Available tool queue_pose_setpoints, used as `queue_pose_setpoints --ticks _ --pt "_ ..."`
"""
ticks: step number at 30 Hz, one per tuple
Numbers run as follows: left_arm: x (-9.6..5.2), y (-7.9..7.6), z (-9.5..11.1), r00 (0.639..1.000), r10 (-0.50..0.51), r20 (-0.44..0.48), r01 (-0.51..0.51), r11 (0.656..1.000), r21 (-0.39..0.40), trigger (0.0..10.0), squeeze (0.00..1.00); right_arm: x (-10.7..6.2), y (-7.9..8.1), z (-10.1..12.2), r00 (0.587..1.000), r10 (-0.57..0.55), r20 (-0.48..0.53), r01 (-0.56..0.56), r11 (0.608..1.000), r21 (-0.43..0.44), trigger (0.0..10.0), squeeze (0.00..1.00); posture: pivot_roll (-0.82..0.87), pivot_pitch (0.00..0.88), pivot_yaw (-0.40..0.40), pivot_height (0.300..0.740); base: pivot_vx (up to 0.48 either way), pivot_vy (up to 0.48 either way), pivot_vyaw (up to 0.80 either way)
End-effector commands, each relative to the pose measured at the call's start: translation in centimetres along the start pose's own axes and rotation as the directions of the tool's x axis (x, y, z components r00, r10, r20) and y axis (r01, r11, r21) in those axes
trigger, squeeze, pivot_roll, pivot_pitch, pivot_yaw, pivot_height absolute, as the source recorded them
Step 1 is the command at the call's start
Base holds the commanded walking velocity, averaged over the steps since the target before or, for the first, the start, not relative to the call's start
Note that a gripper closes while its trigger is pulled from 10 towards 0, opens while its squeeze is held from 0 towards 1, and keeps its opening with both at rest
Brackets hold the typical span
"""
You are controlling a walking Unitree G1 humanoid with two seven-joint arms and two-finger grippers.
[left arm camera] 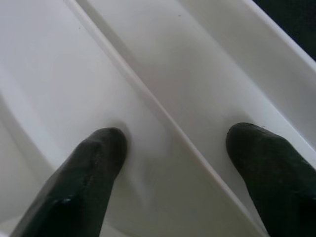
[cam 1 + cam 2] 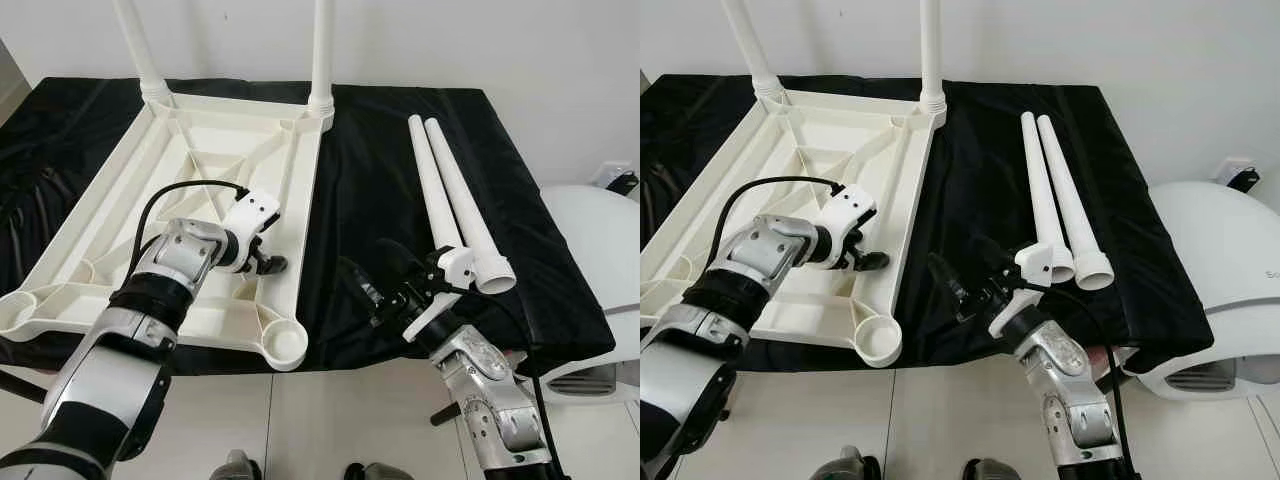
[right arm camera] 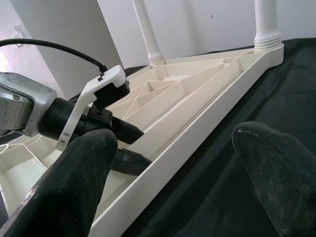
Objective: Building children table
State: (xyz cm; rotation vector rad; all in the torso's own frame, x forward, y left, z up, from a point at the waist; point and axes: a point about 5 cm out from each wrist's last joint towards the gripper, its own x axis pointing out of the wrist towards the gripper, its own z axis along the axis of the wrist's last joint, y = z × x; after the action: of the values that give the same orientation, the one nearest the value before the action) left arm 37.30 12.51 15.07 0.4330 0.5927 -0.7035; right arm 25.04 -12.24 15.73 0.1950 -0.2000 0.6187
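Two legs fitted: the upturned table top (image 2: 190,190) lies on the black cloth (image 2: 370,200), far sockets filled; two loose legs (image 2: 450,200) lie to its right
Left gripper (image 2: 268,262): fingers spread, empty, inside the frame by its right rim; steady it there
Right gripper (image 2: 368,285): spread wide, empty, over the cloth; you should swing it right to the nearer leg
Room: white wall, tiled floor

Head stereo pair looks forward-down over black cloth (image 2: 380,200), both eyes sharing upturned tabletop (image 2: 190,150). Left wrist camera close, peering between own fingers (image 1: 94,163) onto rib. Right wrist camera low, facing tabletop edge past own fingertips (image 3: 84,158).
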Motion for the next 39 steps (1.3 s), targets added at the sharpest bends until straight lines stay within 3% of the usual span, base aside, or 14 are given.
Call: queue_pose_setpoints --ticks 1,3,19,23,24,26,27,29,31,34,38,39 --pt "0.7 0.1 -3.3 0.993 0.028 -0.117 -0.035 0.998 -0.054 0.5 0.00 0.0 0.2 0.1 1.000 -0.001 -0.001 0.001 1.000 -0.003 10.0 0.00 0.01 0.102 0.022 0.740 0.000 0.000 0.00" --pt "0.7 0.3 -3.1 0.994 0.030 -0.105 -0.035 0.998 -0.052 0.0 0.00 -0.1 0.1 0.1 1.000 -0.005 0.000 0.005 1.000 -0.005 10.0 0.00 0.01 0.102 0.021 0.740 0.000 0.000 0.00" --pt "1.4 0.7 -1.1 0.994 0.109 -0.025 -0.111 0.989 -0.100 0.0 0.00 0.3 0.4 0.1 1.000 -0.004 0.009 0.004 1.000 0.007 10.0 0.00 0.02 0.099 0.021 0.740 0.000 0.000 0.00" --pt "1.7 0.7 1.0 0.982 0.176 0.064 -0.161 0.968 -0.191 0.0 0.00 0.4 0.6 0.1 1.000 -0.004 0.014 0.004 1.000 0.016 10.0 0.00 0.02 0.099 0.022 0.740 0.000 0.000 0.00" --pt "1.8 0.6 1.6 0.978 0.187 0.091 -0.163 0.961 -0.224 1.8 0.00 0.4 0.6 0.1 1.000 -0.003 0.015 0.003 1.000 0.015 10.0 0.00 0.02 0.099 0.023 0.740 0.000 0.000 0.00" --pt "1.9 0.5 2.1 0.975 0.196 0.107 -0.165 0.955 -0.247 1.8 0.00 0.4 0.7 0.1 1.000 -0.002 0.015 0.002 1.000 0.014 10.0 0.00 0.02 0.099 0.023 0.740 0.000 0.000 0.00" --pt "1.9 0.4 2.6 0.970 0.208 0.127 -0.167 0.947 -0.274 0.0 0.00 0.4 0.7 0.1 1.000 -0.002 0.016 0.002 1.000 0.014 10.0 0.00 0.02 0.097 0.025 0.740 0.000 0.000 0.00" --pt "2.0 0.4 2.9 0.967 0.215 0.136 -0.169 0.942 -0.289 0.0 0.00 0.4 0.7 0.1 1.000 -0.002 0.016 0.002 1.000 0.015 10.0 0.00 0.02 0.098 0.025 0.740 0.000 0.000 0.00" --pt "2.0 0.4 3.6 0.953 0.254 0.164 -0.186 0.919 -0.347 0.0 0.00 0.4 0.7 0.2 1.000 -0.004 0.018 0.004 1.000 0.017 10.0 0.00 0.01 0.096 0.027 0.740 0.000 0.000 0.00" --pt "2.1 0.4 3.9 0.948 0.267 0.171 -0.189 0.909 -0.371 0.0 0.00 0.4 0.8 0.2 1.000 -0.004 0.018 0.004 1.000 0.018 10.0 0.00 0.01 0.096 0.027 0.740 0.000 0.000 0.00" --pt "1.7 0.9 5.5 0.889 0.406 0.211 -0.225 0.789 -0.571 0.0 0.00 0.4 0.9 0.2 1.000 -0.005 0.022 0.004 1.000 0.017 10.0 0.00 0.01 0.089 0.033 0.740 0.000 0.000 0.00" --pt "1.7 0.9 5.5 0.889 0.406 0.211 -0.225 0.789 -0.571 0.0 0.00 0.4 0.9 0.2 1.000 -0.005 0.022 0.004 1.000 0.017 10.0 0.00 0.01 0.089 0.033 0.740 0.000 0.000 0.00"
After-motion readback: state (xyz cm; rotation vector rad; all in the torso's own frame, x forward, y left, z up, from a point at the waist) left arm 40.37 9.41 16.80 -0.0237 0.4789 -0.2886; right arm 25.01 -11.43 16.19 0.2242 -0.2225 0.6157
